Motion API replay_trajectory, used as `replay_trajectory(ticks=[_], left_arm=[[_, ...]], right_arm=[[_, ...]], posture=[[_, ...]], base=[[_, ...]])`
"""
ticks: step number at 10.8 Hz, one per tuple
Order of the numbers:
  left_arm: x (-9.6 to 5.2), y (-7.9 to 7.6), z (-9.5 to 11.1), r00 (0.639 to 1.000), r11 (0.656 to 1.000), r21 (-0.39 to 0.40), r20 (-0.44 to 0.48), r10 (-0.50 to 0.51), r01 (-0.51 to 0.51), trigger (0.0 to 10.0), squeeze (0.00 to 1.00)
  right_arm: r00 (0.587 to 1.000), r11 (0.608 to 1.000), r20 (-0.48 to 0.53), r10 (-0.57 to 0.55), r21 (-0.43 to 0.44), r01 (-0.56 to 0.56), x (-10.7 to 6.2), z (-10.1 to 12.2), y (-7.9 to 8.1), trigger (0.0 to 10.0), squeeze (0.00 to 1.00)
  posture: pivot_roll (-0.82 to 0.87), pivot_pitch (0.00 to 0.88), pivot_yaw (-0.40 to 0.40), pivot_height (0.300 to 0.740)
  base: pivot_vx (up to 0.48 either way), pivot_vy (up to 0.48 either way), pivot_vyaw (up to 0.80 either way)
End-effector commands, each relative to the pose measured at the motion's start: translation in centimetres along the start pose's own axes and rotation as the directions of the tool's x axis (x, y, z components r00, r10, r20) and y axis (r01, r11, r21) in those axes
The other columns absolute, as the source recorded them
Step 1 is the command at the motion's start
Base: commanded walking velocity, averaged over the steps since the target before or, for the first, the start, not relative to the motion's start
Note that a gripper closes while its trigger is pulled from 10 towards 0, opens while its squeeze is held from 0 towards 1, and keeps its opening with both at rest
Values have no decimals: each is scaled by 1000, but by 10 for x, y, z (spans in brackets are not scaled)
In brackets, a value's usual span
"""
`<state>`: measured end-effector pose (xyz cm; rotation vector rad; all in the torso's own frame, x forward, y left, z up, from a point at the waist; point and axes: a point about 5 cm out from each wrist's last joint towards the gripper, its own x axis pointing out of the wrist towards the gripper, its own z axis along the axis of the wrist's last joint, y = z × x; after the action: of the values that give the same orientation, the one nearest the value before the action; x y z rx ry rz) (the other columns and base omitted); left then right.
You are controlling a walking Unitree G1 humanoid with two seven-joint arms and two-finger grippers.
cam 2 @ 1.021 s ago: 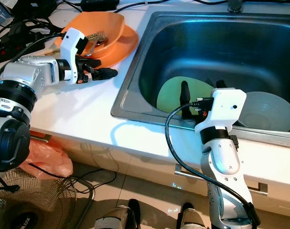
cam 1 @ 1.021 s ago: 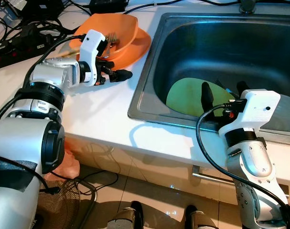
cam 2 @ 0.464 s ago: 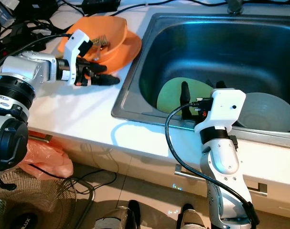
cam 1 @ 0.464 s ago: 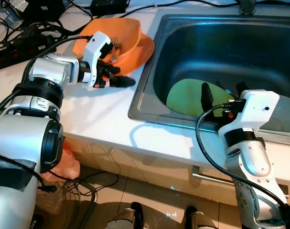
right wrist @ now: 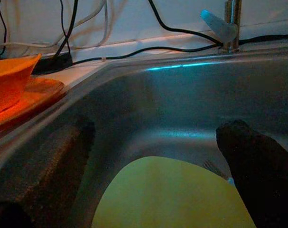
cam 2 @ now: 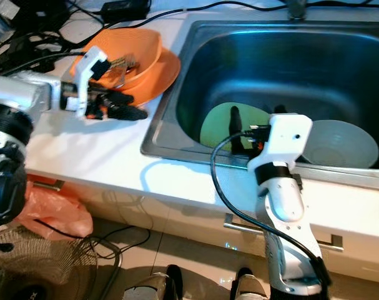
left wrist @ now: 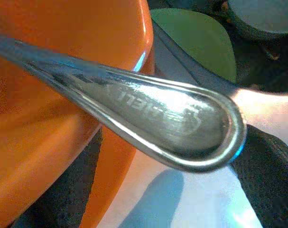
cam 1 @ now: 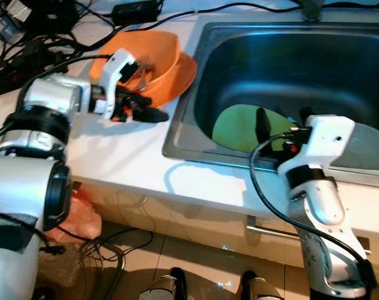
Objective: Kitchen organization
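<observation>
Orange bowl (cam 1: 153,57) on orange plate (cam 1: 184,67), both on white counter (cam 1: 114,150) just left of steel sink (cam 1: 339,56). Metal cutlery (cam 1: 141,63) lying inside bowl, leaning on near wall. Left gripper (cam 1: 148,114) at near edge of plate, over counter; black fingers (cam 1: 153,115) pointing toward sink. Left wrist view: polished metal handle end (left wrist: 181,128) close to lens, lying across orange rim; fingers wide apart, not closed on it. Right gripper (cam 1: 283,122) at front rim of sink, fingers spread apart, nothing between them, aimed into basin. Green plate (cam 1: 239,125) flat on sink floor, directly ahead of right gripper. Grey bowl (cam 2: 342,142) on sink floor, right of green plate. Tap (right wrist: 229,23) at back of sink. Black cables (cam 1: 39,25) on counter behind orange bowl. Orange plastic bag (cam 2: 52,209) and fan grille (cam 2: 20,262) on floor below counter.
</observation>
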<state>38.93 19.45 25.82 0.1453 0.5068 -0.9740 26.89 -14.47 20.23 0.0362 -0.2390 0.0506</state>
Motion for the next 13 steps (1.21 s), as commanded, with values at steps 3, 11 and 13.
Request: replay_trajectory(ticks=[3,11,13], left_arm=[[-11,3,-53,983,982,-179,-160,-93,64,10000,0],[-45,-5,-62,983,977,-197,-150,-110,79,10000,0],[-48,-16,-58,983,978,-179,-131,-128,104,10000,0]], right_arm=[[974,999,-226,-28,10,31,-2,-48,-6,10000,0],[979,1000,-203,-4,18,8,13,-50,-3,10000,0],[980,1000,-197,2,19,2,17,-51,-2,10000,0]], posture=[[44,219,199,740],[90,176,184,740],[97,166,181,740]], base=[[0,0,0],[0,0,0],[0,0,0]])
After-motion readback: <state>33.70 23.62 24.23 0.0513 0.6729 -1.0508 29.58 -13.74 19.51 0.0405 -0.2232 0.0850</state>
